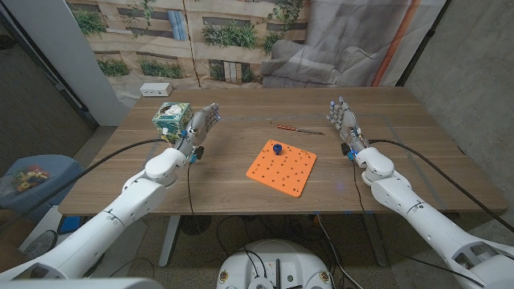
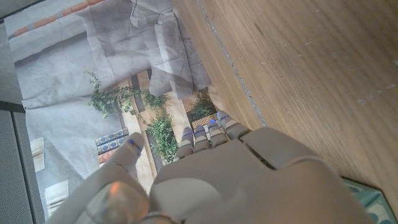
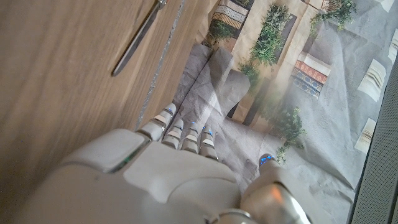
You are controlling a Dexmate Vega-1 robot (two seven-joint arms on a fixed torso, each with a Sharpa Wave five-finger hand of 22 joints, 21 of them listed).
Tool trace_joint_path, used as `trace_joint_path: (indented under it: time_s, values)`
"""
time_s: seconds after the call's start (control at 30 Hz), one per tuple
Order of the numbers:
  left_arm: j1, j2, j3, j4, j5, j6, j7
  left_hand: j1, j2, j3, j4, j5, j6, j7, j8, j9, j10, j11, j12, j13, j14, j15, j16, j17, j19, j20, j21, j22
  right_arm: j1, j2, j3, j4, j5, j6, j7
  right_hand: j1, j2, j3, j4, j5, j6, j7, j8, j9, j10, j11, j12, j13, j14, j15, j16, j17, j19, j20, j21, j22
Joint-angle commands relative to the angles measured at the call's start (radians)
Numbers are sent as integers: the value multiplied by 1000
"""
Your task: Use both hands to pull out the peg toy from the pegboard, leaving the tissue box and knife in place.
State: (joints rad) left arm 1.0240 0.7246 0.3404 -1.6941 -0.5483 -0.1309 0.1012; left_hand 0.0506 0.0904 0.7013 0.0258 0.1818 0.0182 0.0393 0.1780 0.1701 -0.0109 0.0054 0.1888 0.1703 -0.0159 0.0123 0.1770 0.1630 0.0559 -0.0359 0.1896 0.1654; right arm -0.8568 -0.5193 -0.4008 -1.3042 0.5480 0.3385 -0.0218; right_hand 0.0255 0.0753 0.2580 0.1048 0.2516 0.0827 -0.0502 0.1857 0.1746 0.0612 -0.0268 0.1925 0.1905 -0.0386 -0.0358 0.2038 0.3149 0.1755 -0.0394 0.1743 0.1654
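An orange pegboard (image 1: 281, 168) lies in the middle of the table, with a small blue peg toy (image 1: 276, 148) standing near its far left corner. A green patterned tissue box (image 1: 171, 120) sits at the left, right beside my left hand (image 1: 201, 127), which holds nothing and has its fingers apart; a corner of the tissue box (image 2: 367, 194) shows by my left hand (image 2: 230, 180). A thin knife (image 1: 299, 128) lies beyond the board; the knife (image 3: 138, 38) lies to the left of my right hand (image 3: 168, 174). My right hand (image 1: 344, 122) stands open, fingers up, to the knife's right.
A white box (image 1: 155, 90) sits on the table's far left corner. A printed backdrop and grey cloth hang behind the table. Bare wood surrounds the pegboard on every side.
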Motion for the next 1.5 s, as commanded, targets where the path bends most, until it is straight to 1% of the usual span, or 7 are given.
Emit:
trace_joint_path:
  time_s: [0.03, 0.1, 0.33, 0.57, 0.8, 1.13, 1.5]
  values:
    - [75, 109, -21, -175, 90, 87, 63, 12, 61, 3, -9, 2, 13, 4, 9, 1, 8, 0, 7, 2, 6, -7, 2, 1, 10, -35, 6, 3, 4, 11, 0, 36, -2, 48, 21, -3, 7, 3, 8, 4, 11, 3, 4, 2, 3, 3, 5, 2, 0, -37, 4, -1, 2, -23, 8, 2]
    - [86, 121, -26, -198, 105, 92, 73, 13, 62, 3, -11, 1, 16, 3, 10, 1, 10, -2, 7, 2, 8, -11, 2, 1, 10, -35, 5, 3, 6, 13, 1, 42, -3, 55, 22, -3, 7, 3, 8, 4, 11, 3, 4, 2, 3, 4, 5, 2, 0, -37, 4, -1, 2, -23, 8, 2]
    - [117, 203, -55, -286, 145, 149, 64, 20, 67, 9, -21, 1, 35, -1, 12, 2, 26, -10, 10, 2, 22, -21, 4, 1, 19, -39, 6, 3, 10, 18, 1, 62, -3, 72, 30, -1, 8, 4, 8, 5, 14, 4, 5, 2, 4, 2, 5, 1, 1, -36, 4, -4, 3, -24, 9, 2]
    - [118, 289, -56, -363, 237, 215, 44, 21, 76, 15, -21, 2, 56, -5, 15, 2, 46, -19, 13, 3, 41, -28, 7, 3, 37, -44, 10, 3, 30, 33, -2, 106, 2, 92, 53, 0, 9, 4, 8, 6, 14, 5, 4, 1, 6, 2, 5, 1, 2, -36, 4, -6, 4, -25, 10, 1]
    - [115, 310, -23, -409, 354, 234, 56, 14, 79, 16, -12, 1, 64, -13, 15, 3, 51, -27, 12, 3, 44, -38, 7, 7, 48, -48, 12, 4, 55, 55, -5, 165, 3, 127, 74, 2, 10, 5, 8, 7, 14, 4, 3, 1, 6, 2, 5, 0, 3, -36, 4, -9, 3, -25, 10, 1]
    - [139, 416, -25, -511, 527, 313, 32, 6, 91, 21, 5, 2, 70, -25, 12, 3, 56, -38, 10, 4, 53, -49, 8, 9, 52, -58, 10, 4, 78, 57, -6, 201, 5, 130, 89, 2, 10, 5, 9, 7, 14, 5, 3, 1, 6, 3, 4, 0, 3, -34, 3, -12, 3, -25, 10, 1]
    - [144, 452, 16, -564, 730, 345, 14, -13, 87, 17, 38, 0, 76, -44, 9, 4, 63, -51, 8, 4, 57, -69, 9, 13, 54, -84, 8, 5, 89, 60, -7, 230, 0, 139, 91, 2, 10, 5, 10, 7, 14, 6, 2, 1, 7, 2, 4, 0, 4, -35, 4, -14, 3, -25, 11, 1]
